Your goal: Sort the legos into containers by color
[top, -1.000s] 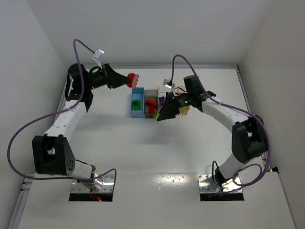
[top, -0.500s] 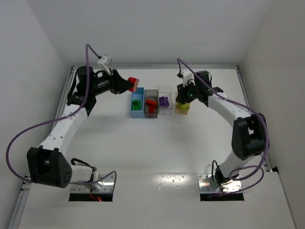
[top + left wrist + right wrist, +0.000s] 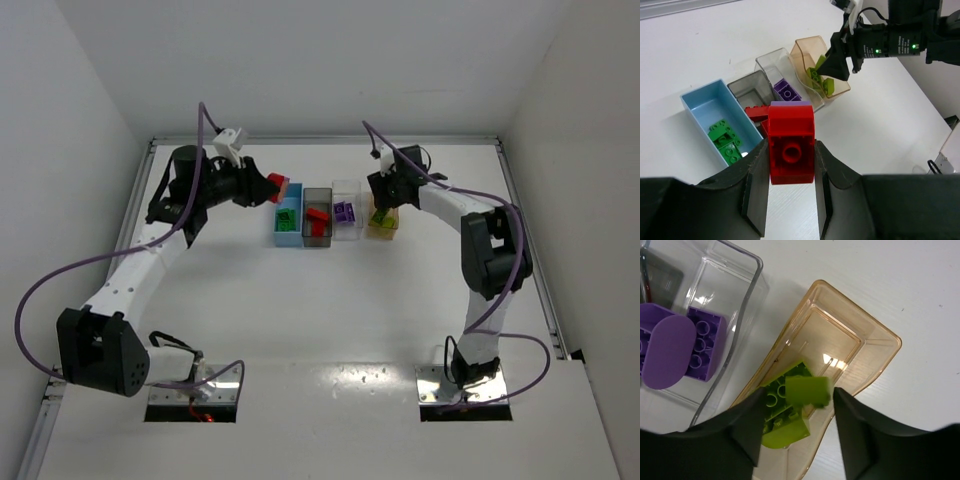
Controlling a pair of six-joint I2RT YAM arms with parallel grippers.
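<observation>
Red lego sits pinched in outstretched left tool; right tool gapes over bin.

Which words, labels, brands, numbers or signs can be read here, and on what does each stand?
None can be read in any view.
The red brick in the left gripper shows only a plain round hollow.
The purple brick and lime bricks show no mark that can be read.
The blue bin, grey bin, clear bin and orange bin carry no label.
</observation>
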